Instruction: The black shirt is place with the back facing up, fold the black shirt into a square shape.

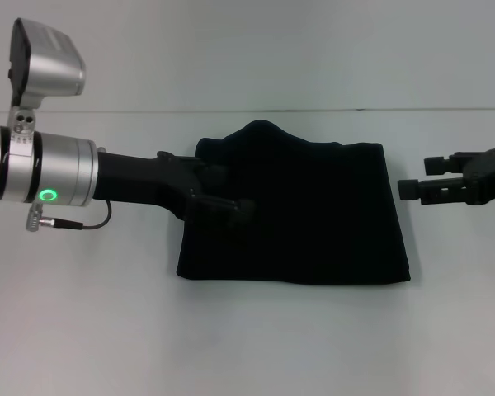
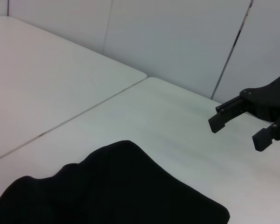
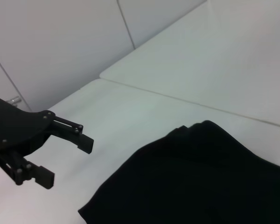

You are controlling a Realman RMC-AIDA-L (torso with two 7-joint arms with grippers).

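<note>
The black shirt (image 1: 305, 214) lies folded into a rough rectangle in the middle of the white table, with a curved hump on its far edge. No lettering shows. My left gripper (image 1: 231, 191) reaches in from the left and overlaps the shirt's left edge in the head view. The right wrist view shows the left gripper (image 3: 67, 162) open, with nothing between its fingers, just off the shirt (image 3: 200, 177). My right gripper (image 1: 417, 176) hovers beside the shirt's right edge, apart from it. In the left wrist view the right gripper (image 2: 236, 134) is open and empty beyond the shirt (image 2: 112, 186).
The white table (image 1: 247, 346) runs wide to the left, right and front of the shirt. A seam (image 2: 84, 112) joins it to a second white table top behind. Pale wall panels (image 2: 177, 42) stand close by the left and right ends of the tables.
</note>
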